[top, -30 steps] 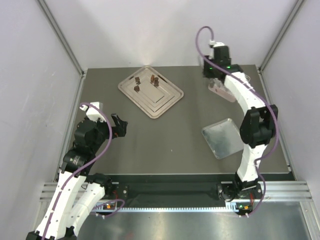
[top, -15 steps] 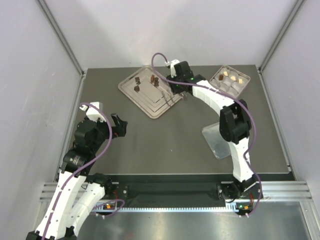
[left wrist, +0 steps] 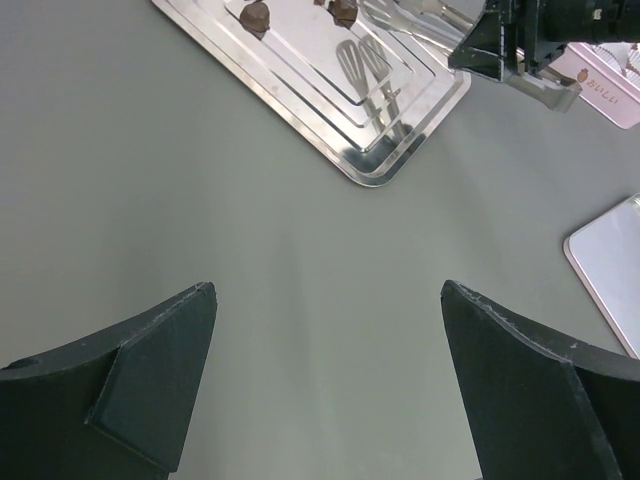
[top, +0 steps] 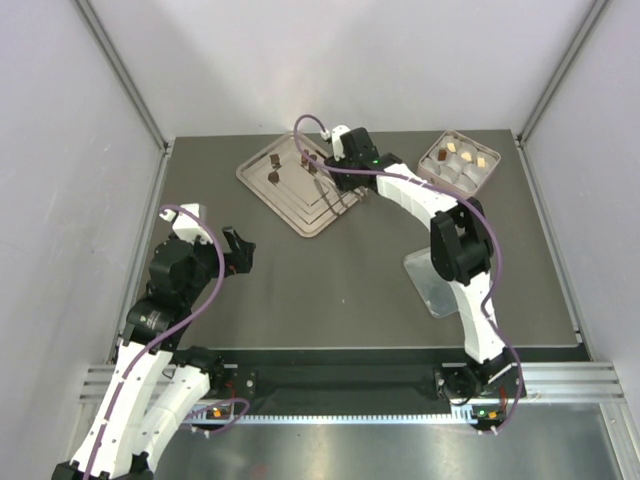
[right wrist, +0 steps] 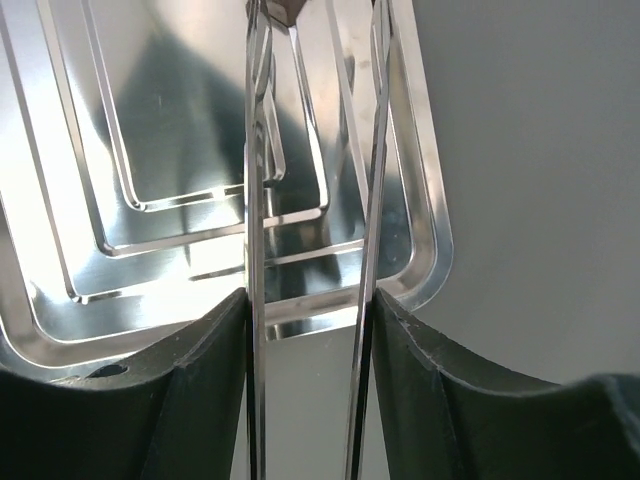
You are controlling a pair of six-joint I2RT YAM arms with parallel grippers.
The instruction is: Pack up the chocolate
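- Right jaws clenched on metal tongs [right wrist: 256,200] — tips at a dark chocolate [right wrist: 283,8] piece on the steel tray [top: 300,215], by the counter's [top: 300,290] far edge.
- More pieces sit in the pink box [top: 470,185], far-right corner.
- Left jaws released — hanging near the left edge.

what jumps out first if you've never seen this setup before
The right arm reaches across the far side of the table, its right gripper clamping metal tongs over a shiny stepped tray that carries a few dark chocolate pieces. Next comes the pink box in the far right corner, with pale and brown pieces in its cups, while the left gripper hangs wide open at the near left.
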